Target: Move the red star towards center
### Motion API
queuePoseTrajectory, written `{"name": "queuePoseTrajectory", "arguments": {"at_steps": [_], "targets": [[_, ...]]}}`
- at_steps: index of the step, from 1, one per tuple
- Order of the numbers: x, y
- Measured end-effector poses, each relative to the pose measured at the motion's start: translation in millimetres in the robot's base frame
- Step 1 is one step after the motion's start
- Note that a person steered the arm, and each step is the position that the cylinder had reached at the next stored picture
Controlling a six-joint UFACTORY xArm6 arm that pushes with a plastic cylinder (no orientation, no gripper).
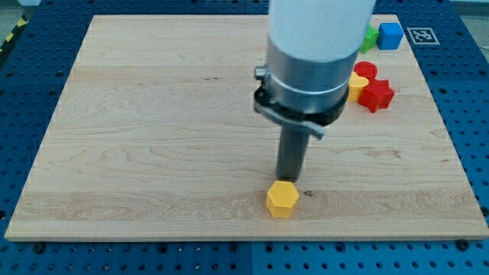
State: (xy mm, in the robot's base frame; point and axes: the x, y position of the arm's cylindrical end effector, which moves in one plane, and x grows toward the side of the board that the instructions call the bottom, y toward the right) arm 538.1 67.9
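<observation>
The red star (376, 94) lies near the board's right edge, in the upper right of the view. A red round block (366, 70) sits just above it and a yellow block (356, 85), partly hidden by the arm, touches its left side. My tip (288, 181) is at the lower middle of the board, right behind a yellow hexagonal block (282, 200). The tip is far to the lower left of the red star.
A blue cube (390, 35) and a green block (369, 38), partly hidden by the arm, sit at the board's top right corner. The wooden board (153, 137) rests on a blue perforated table. The arm's wide white and grey body (313, 53) blocks the upper middle.
</observation>
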Motion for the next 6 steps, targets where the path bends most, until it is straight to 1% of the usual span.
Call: {"name": "queuePoseTrajectory", "arguments": {"at_steps": [1, 2, 3, 4, 5, 6], "targets": [[-11, 81], [-18, 176], [-55, 267], [-102, 277], [-152, 268], [-161, 242]]}}
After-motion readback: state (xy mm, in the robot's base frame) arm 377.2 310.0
